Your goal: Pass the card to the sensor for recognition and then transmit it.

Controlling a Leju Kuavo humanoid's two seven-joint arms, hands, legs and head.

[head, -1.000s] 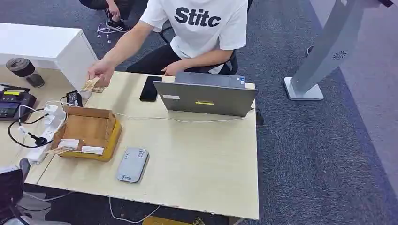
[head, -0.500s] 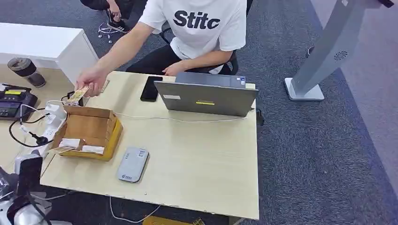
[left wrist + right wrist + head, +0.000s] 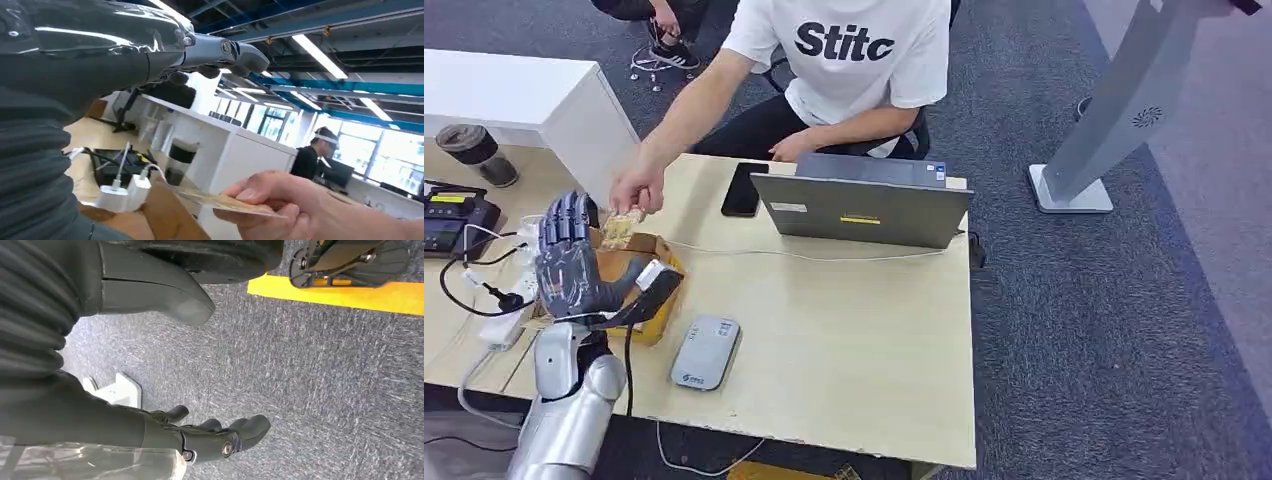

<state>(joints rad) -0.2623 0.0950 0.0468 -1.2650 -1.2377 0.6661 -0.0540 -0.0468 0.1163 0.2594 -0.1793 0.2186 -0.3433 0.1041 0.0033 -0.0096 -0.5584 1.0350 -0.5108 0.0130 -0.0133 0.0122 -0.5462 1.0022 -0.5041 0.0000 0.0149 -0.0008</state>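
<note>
A person's hand [image 3: 637,187] holds a tan card [image 3: 619,229] over the far edge of the cardboard box [image 3: 660,262]. My left hand [image 3: 572,260] is raised upright just left of the card, fingers spread and apart, holding nothing. In the left wrist view the card [image 3: 223,202] is pinched by the person's fingers [image 3: 280,199], a short way from my fingers [image 3: 220,50]. The grey card sensor [image 3: 706,351] lies flat on the table to the right of the box. My right hand [image 3: 200,437] hangs over carpet with nothing in it.
A grey laptop [image 3: 864,208] and a black phone [image 3: 743,188] sit at the table's far side before the seated person [image 3: 849,60]. Power strip and cables [image 3: 509,290], a black device [image 3: 454,215] and a cup [image 3: 479,155] lie to the left. A grey stand [image 3: 1114,110] is on the right.
My left arm has moved from the lower left to beside the box, hand now upright. The person's hand has brought the card closer, over the box's far edge.
</note>
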